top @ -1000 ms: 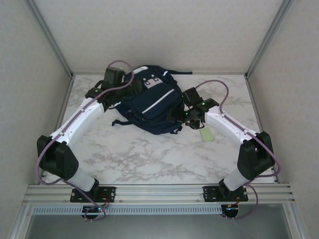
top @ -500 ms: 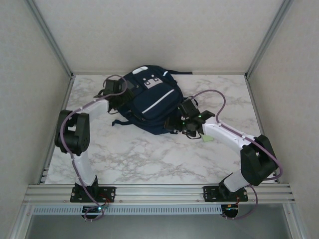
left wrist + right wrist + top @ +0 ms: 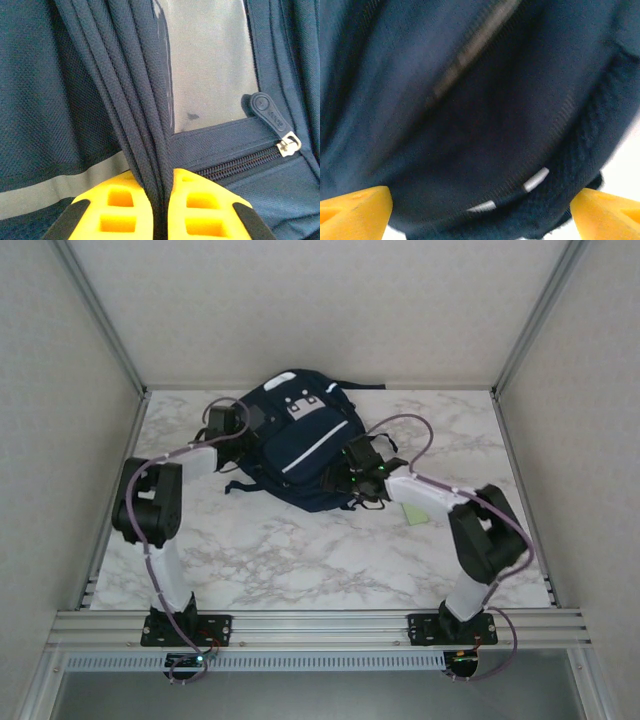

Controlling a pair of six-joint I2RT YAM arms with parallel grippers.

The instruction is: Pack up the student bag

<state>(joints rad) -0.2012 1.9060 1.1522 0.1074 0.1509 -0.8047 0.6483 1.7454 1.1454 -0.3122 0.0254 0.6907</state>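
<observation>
Bag (image 3: 300, 445) fabric is clamped by left fingers (image 3: 120, 205); right fingers (image 3: 355, 202) (spread wide, empty) flank its bottom; unzipping is needed next.

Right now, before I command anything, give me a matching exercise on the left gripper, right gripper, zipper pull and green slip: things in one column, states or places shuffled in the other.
Things:
1. left gripper
2. right gripper
3. zipper pull
4. green slip

States or places:
A. lies on the marble table beside the right arm
B. open, end of the student bag between its fingers
C. shut on a fold of the student bag
D. next to the grey patch

Pairs: 1-C, 2-B, 3-D, 4-A
</observation>
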